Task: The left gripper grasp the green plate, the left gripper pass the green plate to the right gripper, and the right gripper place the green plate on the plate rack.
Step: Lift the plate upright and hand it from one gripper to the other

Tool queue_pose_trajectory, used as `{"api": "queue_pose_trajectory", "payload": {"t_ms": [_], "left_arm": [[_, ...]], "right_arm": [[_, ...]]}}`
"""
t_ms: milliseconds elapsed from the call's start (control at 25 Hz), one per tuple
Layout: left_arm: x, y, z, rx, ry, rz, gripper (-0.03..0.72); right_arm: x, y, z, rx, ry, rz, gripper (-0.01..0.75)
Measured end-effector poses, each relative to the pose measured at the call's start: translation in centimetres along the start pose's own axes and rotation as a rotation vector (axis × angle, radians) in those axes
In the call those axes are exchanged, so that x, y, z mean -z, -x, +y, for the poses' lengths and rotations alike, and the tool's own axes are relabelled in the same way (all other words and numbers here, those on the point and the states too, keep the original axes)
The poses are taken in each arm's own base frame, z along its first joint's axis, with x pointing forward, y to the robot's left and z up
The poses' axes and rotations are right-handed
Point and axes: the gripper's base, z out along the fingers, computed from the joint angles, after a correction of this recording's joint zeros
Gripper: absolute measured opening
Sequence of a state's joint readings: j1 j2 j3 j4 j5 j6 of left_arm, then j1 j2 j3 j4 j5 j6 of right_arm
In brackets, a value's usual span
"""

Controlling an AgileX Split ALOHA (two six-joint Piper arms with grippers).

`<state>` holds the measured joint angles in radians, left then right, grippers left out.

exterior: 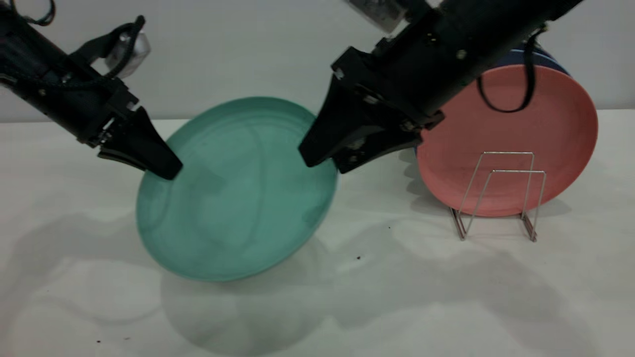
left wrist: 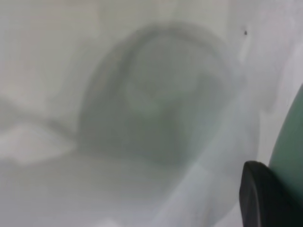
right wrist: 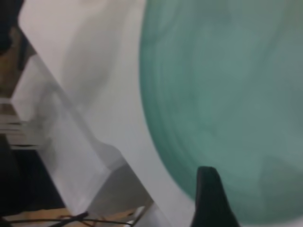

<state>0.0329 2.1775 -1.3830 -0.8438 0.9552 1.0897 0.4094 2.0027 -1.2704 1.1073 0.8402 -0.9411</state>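
The green plate (exterior: pixel 237 191) is held tilted above the white table (exterior: pixel 446 297), at centre-left of the exterior frame, its concave face turned toward the camera and its shadow cast on the surface below. The left gripper (exterior: pixel 158 166) enters from the upper left of the frame and is clamped on the plate's left rim; in the left wrist view one black finger (left wrist: pixel 262 198) is seen against the plate's green edge (left wrist: pixel 289 142). The right gripper (exterior: pixel 322 161) reaches in from the upper right of the frame, and its tips meet the plate's upper right rim. Its jaws stand well open about that rim; whether they actually bear on it cannot be told. In the right wrist view a single fingertip (right wrist: pixel 210 196) overlaps the plate's face (right wrist: pixel 227 94). The plate rack (exterior: pixel 501 196) stands on the table at centre-right of the exterior frame. A salmon-pink plate (exterior: pixel 506 139) is seen upright just behind its front wire loops, with a blue edge visible behind it.
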Motion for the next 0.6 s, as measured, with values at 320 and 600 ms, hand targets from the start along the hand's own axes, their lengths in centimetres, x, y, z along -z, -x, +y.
{"api": "queue_pose_trajectory", "payload": {"t_ms": [320, 600], "left_arm": [[-0.8, 0.2, -0.8, -0.038, -0.003, 0.03, 0.02], [-0.4, -0.2, -0.2, -0.03, 0.017, 0.052, 0.02]], "right_arm": [[-0.8, 0.1, -0.7, -0.035, 0.027, 0.007, 0.496], [2.0, 0.4, -3.2, -0.091, 0.038, -0.027, 0.496]]}}
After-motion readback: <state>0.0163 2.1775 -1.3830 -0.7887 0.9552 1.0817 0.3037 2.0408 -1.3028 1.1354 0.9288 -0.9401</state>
